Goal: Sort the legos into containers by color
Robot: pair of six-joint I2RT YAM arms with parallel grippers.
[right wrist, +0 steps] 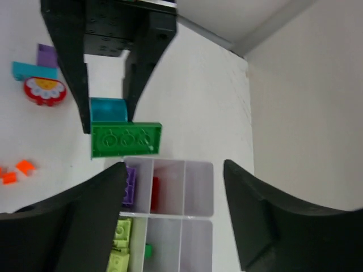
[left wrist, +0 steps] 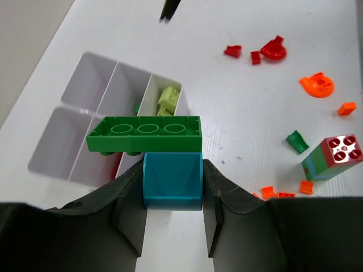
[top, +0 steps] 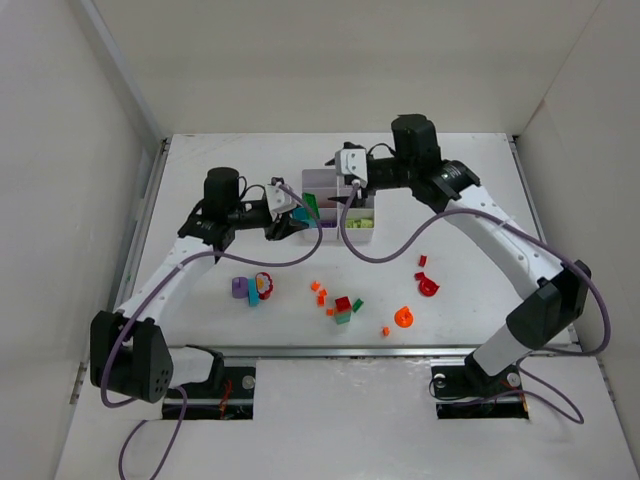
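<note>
My left gripper (left wrist: 173, 173) is shut on a teal brick (left wrist: 173, 180) that has a long green plate (left wrist: 144, 134) stuck across its far end. It holds them at the edge of the white six-compartment tray (left wrist: 85, 110); the green plate (top: 307, 207) tilts over the tray's left side. My right gripper (right wrist: 176, 190) hangs open above the tray (right wrist: 198, 184), nothing between its fingers. Inside the tray lie a purple brick (right wrist: 129, 186), a red brick (right wrist: 154, 192), lime bricks (right wrist: 120, 243) and a small green piece (right wrist: 148, 250).
Loose legos lie on the near table: a purple brick (top: 239, 287), a red round piece (top: 264, 285), orange bits (top: 319, 291), a red and green stack (top: 343, 309), an orange round piece (top: 403, 317) and red pieces (top: 428, 285). White walls enclose the table.
</note>
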